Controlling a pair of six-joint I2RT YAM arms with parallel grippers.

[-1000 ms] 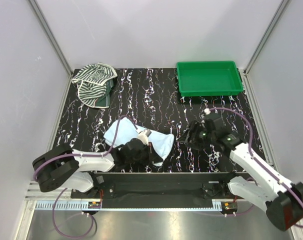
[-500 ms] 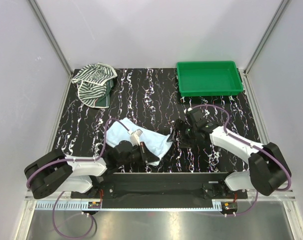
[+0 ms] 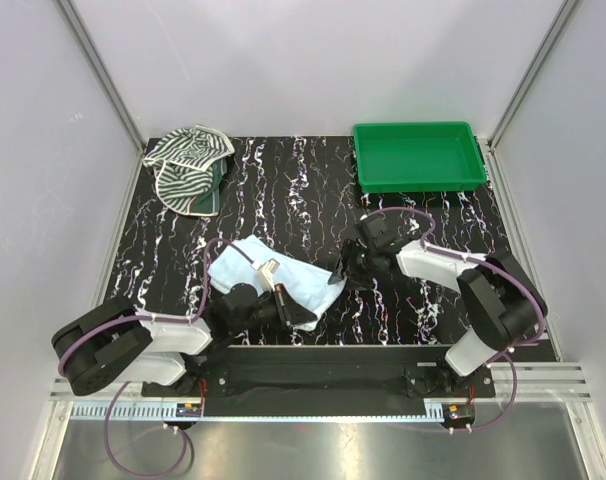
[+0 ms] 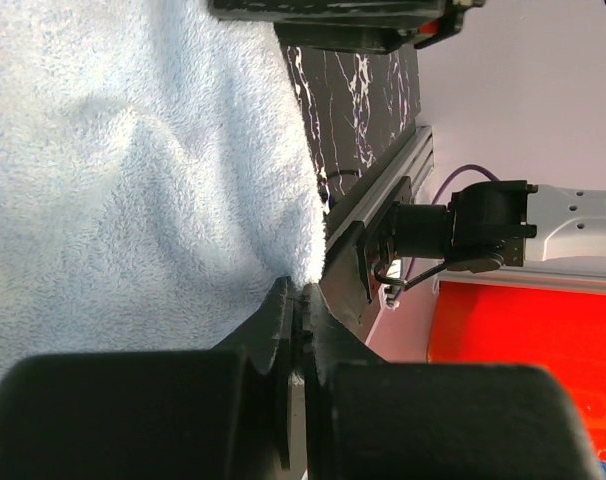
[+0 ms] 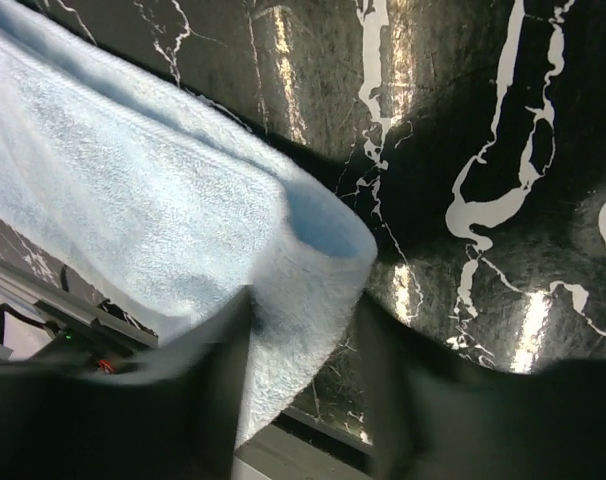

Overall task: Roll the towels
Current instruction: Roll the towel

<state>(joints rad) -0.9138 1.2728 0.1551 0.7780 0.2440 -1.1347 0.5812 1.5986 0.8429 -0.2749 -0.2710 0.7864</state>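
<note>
Black white-veined tabletop [image 3: 283, 190] filled the middle of the top view, with plain pale walls and metal frame posts on three sides. Green tray [image 3: 418, 155] sat upper right, against the far edge. Striped towel [image 3: 188, 165], dark-green-and-white, lay crumpled in the upper left corner, well apart from both arms.

Pale blue towel [image 3: 303, 285] lay lower centre, near the front edge, rumpled and not flat. Its right corner pointed toward the right arm.

Left gripper [image 3: 301, 316] reached in from the lower left and sat at the towel's near edge. Left wrist view: left gripper [image 4: 295, 295] had its jaws pressed together, and the pale blue towel [image 4: 133, 180] came down in a fold right into the tips, so it looked pinched on the cloth edge. A strip of tabletop [image 4: 368, 90] showed upper centre in that frame.

Right gripper [image 3: 345, 268] came in from the right, low at the towel's right corner. Right wrist view: right gripper [image 5: 303, 300] had its fingers [image 5: 218, 380] standing apart, and the folded corner of the pale blue towel [image 5: 133, 200] lay between them, not visibly squeezed. Glossy tabletop [image 5: 483, 150] took up the upper right of that frame.
</note>
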